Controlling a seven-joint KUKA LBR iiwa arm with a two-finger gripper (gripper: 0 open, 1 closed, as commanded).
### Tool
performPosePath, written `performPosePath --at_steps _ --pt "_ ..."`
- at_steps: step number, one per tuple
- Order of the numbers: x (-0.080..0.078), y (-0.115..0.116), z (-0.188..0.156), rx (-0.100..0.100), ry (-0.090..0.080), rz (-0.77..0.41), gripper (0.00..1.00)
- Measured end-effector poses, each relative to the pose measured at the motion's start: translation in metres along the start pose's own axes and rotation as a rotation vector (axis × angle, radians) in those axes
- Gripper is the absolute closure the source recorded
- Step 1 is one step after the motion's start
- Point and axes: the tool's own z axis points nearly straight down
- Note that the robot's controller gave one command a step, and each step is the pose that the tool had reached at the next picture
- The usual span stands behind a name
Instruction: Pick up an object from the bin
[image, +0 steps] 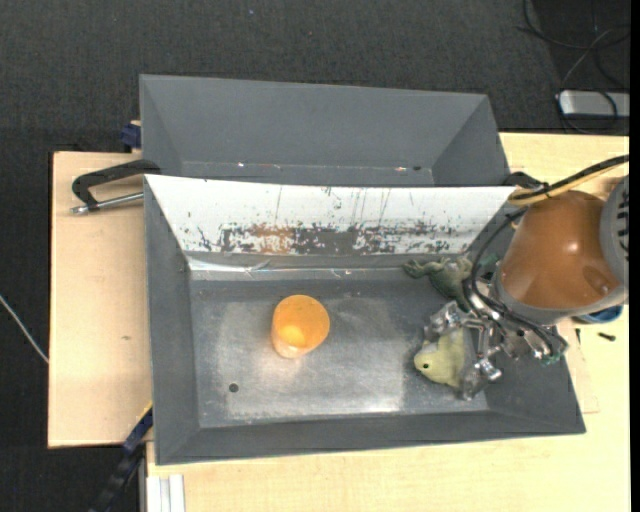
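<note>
Where the gripper sits: the gripper (466, 352) is low in the right end of the bin (170, 350), close to its floor, under the arm's orange cover (555, 255).
Gripper state: I cannot tell how wide it stands, nor whether it has hold of anything.
Nearest thing: a pale yellow-green lump (438, 362), touching or just beside the gripper.
Key relation: the lump lies on the gripper's side toward the bin's middle, so a grasp probably needs only a slight shift that way.
Others: a green toy (432, 268) by the back wall; an orange cup (300, 324), well apart at mid-bin.
</note>
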Motion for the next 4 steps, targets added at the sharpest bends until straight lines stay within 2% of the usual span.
performPosePath --at_steps 1,2,3,4 --pt "0.005 0.022 -0.031 0.001 0.001 -0.184 0.0" --pt "0.001 0.021 -0.054 0.004 -0.003 -0.521 0.0" --pt "-0.005 0.007 0.0 -0.001 -0.003 -1.052 0.0" --pt "-0.006 0.009 -0.001 0.0 -0.001 -1.05 0.0"
